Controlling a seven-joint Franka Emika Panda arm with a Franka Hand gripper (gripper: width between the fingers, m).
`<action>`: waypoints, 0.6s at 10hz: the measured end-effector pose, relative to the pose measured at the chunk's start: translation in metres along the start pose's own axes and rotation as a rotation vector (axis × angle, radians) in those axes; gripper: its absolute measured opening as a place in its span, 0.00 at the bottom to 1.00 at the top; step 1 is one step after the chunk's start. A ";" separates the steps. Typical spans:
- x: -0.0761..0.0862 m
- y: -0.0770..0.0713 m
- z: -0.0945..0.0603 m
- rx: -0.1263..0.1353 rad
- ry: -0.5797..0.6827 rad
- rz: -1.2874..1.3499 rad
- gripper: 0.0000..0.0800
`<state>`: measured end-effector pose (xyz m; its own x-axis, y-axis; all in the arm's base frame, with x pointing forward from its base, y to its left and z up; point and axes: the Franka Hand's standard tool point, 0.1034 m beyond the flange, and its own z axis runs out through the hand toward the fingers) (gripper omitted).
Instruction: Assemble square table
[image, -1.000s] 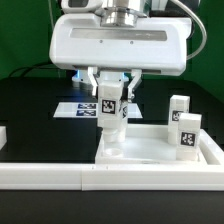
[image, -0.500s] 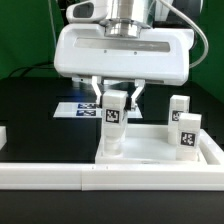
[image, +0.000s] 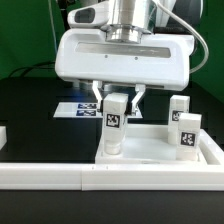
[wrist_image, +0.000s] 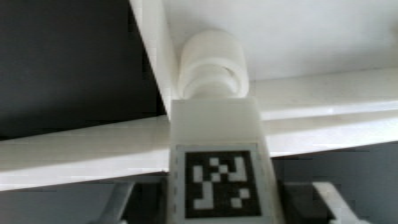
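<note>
My gripper (image: 116, 97) is shut on a short white leg (image: 115, 125) with a black-and-white tag, which stands upright. The leg's lower end is at the near corner of the white square tabletop (image: 150, 150) towards the exterior view's left; whether it sits in the socket is hidden. In the wrist view the tagged leg (wrist_image: 219, 170) runs between my fingers down to the white slab (wrist_image: 107, 150). Two more tagged legs (image: 187, 133) (image: 178, 105) stand at the exterior view's right.
The long white L-shaped border wall (image: 100, 178) runs along the front and up the right side. The marker board (image: 78, 108) lies on the black table behind the slab. Part of a white piece (image: 3, 136) shows at the left edge.
My gripper and the leg in it have moved down together and slightly toward the exterior view's right. The other legs and the slab have not moved.
</note>
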<state>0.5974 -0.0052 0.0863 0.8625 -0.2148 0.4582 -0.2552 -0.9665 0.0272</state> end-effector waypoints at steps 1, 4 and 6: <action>-0.005 0.000 0.005 -0.004 -0.008 -0.005 0.36; -0.009 -0.002 0.010 -0.007 0.002 -0.014 0.36; -0.009 -0.001 0.011 -0.008 0.010 -0.008 0.36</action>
<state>0.5951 -0.0035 0.0729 0.8602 -0.2054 0.4668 -0.2515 -0.9671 0.0379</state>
